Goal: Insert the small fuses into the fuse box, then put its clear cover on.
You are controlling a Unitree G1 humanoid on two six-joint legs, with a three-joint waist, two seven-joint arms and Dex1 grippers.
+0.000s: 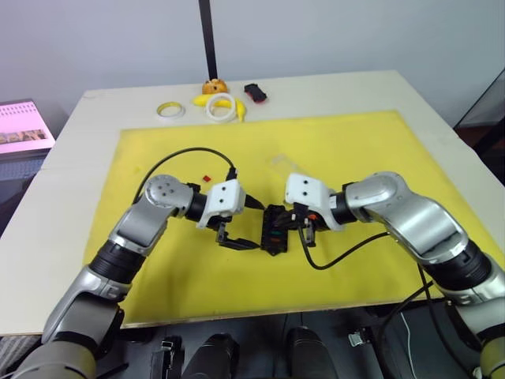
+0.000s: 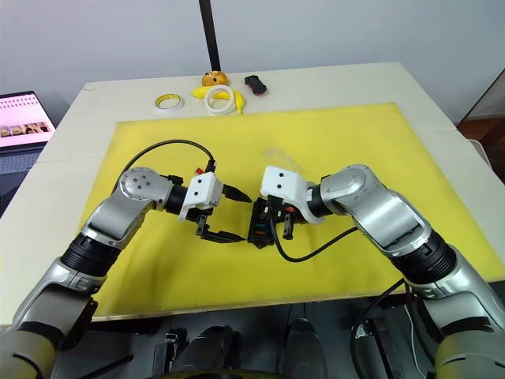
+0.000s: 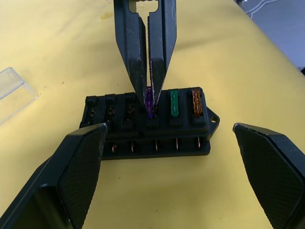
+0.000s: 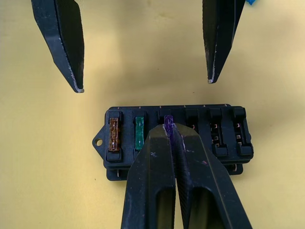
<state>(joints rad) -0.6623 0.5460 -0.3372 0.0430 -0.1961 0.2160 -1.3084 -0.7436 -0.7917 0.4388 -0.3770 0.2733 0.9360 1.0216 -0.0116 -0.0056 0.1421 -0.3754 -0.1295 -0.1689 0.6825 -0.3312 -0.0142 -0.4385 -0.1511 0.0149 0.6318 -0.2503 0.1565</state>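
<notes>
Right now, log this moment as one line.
right claw shut on purple fuse, seating it in fuse box | left claw open | orange, green fuses seated

Three fuses sit in the one fuse box [image 4: 176,138]: an orange fuse [image 4: 114,135], a green fuse [image 4: 139,133] and a purple fuse [image 4: 167,122]. One loose red fuse [image 1: 207,178] lies on the mat. One clear cover [image 3: 14,90]. Two tape rings at the far edge: a yellow ring [image 1: 170,110] and a white ring [image 1: 221,108].

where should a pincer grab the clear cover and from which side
The clear cover lies flat on the yellow mat, apart from the fuse box. Probably come from above and pinch across its narrow width, on the two long side walls; its thin flat top offers nothing to grip.
</notes>
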